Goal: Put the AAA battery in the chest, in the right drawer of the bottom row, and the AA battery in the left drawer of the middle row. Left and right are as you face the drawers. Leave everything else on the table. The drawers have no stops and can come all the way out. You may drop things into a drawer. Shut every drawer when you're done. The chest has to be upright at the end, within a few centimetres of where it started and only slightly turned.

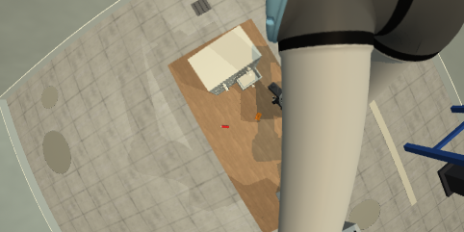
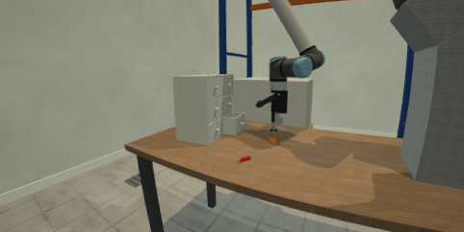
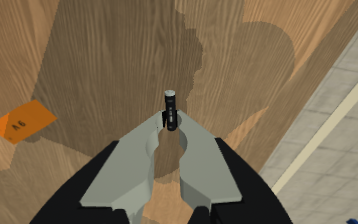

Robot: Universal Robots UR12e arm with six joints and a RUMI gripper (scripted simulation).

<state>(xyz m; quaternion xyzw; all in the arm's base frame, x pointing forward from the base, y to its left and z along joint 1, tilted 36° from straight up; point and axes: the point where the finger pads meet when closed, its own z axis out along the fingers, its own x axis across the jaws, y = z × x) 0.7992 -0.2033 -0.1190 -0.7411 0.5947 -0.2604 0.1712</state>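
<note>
Has the gripper (image 1: 276, 98) (image 2: 273, 130) (image 3: 171, 111) clenched on a slim black battery (image 3: 170, 111), pinched between the two fingertips near the lower end in the wrist view, with the pale end cap pointing away from the finger bases. Points straight down, low over the table (image 1: 204, 107) (image 2: 308, 182) (image 3: 110, 30), out in front of the chest (image 1: 224, 57) (image 2: 191, 107); cannot tell from these views whether the black battery touches the wood. Also cannot tell the size marking on it, too small to read. Shows a red battery (image 1: 225, 126) (image 2: 244, 159) lying on its side on the table, well apart from the gripper, toward the near edge in the exterior view. Shows an orange piece (image 1: 258, 116) (image 2: 272, 141) (image 3: 22, 121) on the table too, near the fingertips but apart from them, with small dark characters on its face. Stands upright at one end of the table, as to the chest, with three rows of drawers in two columns. Has the right drawer of the bottom row (image 1: 247, 80) (image 2: 233, 125) pulled out, open at the top, and the three drawers of the left column shut.
</note>
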